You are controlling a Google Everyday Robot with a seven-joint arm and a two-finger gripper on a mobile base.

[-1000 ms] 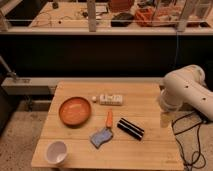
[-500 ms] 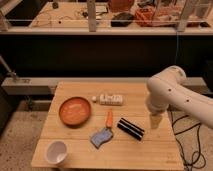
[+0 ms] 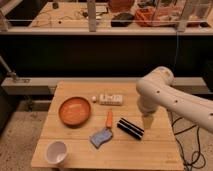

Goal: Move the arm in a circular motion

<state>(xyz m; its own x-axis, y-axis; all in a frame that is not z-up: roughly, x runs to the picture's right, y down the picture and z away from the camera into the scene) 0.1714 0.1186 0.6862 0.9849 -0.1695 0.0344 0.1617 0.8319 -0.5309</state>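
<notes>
The cream-white arm (image 3: 165,97) reaches in from the right edge over the right part of the wooden table (image 3: 70,140). Its thick segment bends at a rounded joint above the table's back right and hangs down. The gripper (image 3: 148,122) is the small tan tip at the lower end. It points down, just right of a black box (image 3: 130,128) and above the table top. It holds nothing that I can see.
On the table are an orange bowl (image 3: 75,110), a white bottle lying on its side, a blue tool with an orange handle and a white cup (image 3: 56,151). A dark wall and a railing stand behind. Cables lie on the floor at the right.
The arm has swung left from the right edge and out over the table. Its tip has moved left toward the black box.
</notes>
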